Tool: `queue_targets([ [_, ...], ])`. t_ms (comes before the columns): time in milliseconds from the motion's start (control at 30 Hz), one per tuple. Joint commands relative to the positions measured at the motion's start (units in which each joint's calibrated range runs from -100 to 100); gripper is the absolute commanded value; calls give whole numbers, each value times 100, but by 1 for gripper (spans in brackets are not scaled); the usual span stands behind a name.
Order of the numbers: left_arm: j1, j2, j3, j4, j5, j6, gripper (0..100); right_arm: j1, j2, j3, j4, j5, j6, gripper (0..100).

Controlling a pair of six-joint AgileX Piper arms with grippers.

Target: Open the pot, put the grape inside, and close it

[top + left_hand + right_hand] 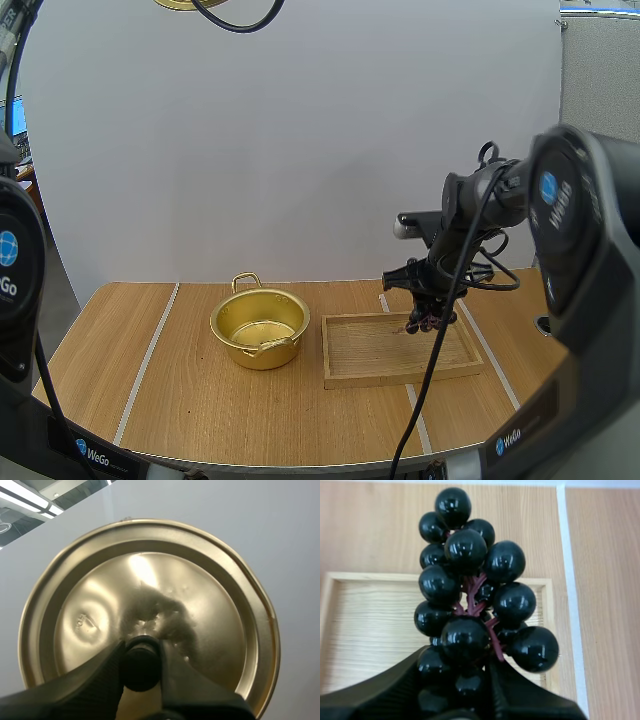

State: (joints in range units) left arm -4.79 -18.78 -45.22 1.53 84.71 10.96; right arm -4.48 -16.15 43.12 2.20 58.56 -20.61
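Pot (259,328): stands lidless on the counter (180,400), well to the left of the right pincer (428,303) and lower than it, mouth up, interior bare and ready to receive.

Wooden tray (370,350): lies right under the right pincer, just beside the pot on the counter, nothing resting on its boards.

Lid (150,595): hangs from the left pincer (141,655), dome facing that pincer, rim tilted. Held high above the counter, likely to leave the pot's mouth unblocked and to be at hand for closing.

Grapes (470,595): dark glossy bunch on a reddish stem, clenched at one end between the right pincer's black fingers and jutting out past the tips. Hangs over the tray's far right corner, seemingly clear of the wood. Gripped at the end rather than the middle, probably so as to drop berries-first into the pot.

Knob (141,672): small, black, pinched squarely between the left pincer's two tips, the lid's only handle.

By judgement: opening done, grapes in the air, insertion not yet made. Next, a carry leftward from the tray to above the pot, then a release. Worth watching for a swinging bunch catching the pot's rim or near handle.
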Motion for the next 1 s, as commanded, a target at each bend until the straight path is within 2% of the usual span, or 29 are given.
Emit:
queue_targets([
  [0, -14, -51, -40, 51, -198, -25, 0, -17, -1093, 2, 467, 570, -320, 0],
  [133, -14, -51, -40, 51, -198, -25, 0, 111, -1302, 2, 735, 752, -734, 0],
  [300, -14, -51, -40, 51, -198, -25, 0, 493, -1293, -322, 735, 1296, -953, 0],
  [667, -14, -51, -40, 51, -198, -25, 0, 1588, -1293, -1281, 824, 1707, -825, 0],
  [800, -14, -51, -40, 51, -198, -25, 0, 1893, -1162, -1562, 824, 1669, -654, 0],
  [967, -14, -51, -40, 51, -198, -25, 0, 2090, -711, -2040, 861, 1669, -654, 0],
])
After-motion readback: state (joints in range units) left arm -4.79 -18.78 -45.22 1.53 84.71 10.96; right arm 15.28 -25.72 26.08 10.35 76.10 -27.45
